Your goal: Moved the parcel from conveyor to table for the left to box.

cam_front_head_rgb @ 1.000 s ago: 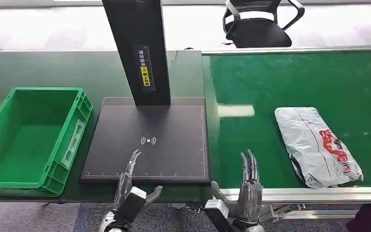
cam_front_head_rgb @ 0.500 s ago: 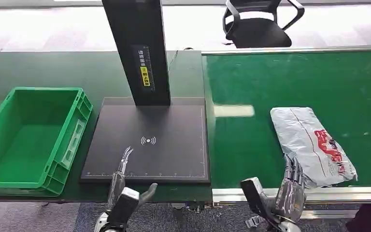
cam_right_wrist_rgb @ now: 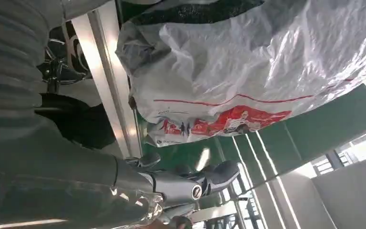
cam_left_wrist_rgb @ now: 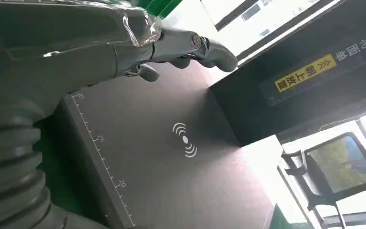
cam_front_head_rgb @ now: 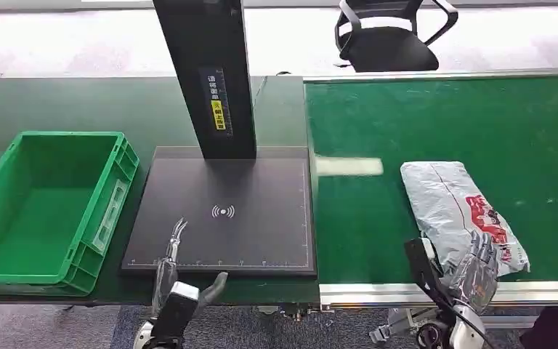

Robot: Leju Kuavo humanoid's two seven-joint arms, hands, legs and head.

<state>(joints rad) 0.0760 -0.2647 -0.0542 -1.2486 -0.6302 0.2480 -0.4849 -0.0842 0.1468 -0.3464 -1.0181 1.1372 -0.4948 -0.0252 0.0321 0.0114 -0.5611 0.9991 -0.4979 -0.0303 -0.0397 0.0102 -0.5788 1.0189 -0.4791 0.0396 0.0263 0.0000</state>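
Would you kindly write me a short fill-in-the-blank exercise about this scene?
1. The grey plastic parcel lies on the green ____.
2. The green plastic crate holds ____.
3. The robot's ____ hand is at the parcel's near end.
4. The left hand hovers over the black ____ pad.

Missing words: conveyor; nothing; right; scanner

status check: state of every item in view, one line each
parcel: lying flat on the conveyor belt, not lifted
green crate: upright on the table, empty
scanner pad: nothing on it
right hand: at the parcel's near end, fingers apart
left hand: over the pad's near edge, holding nothing
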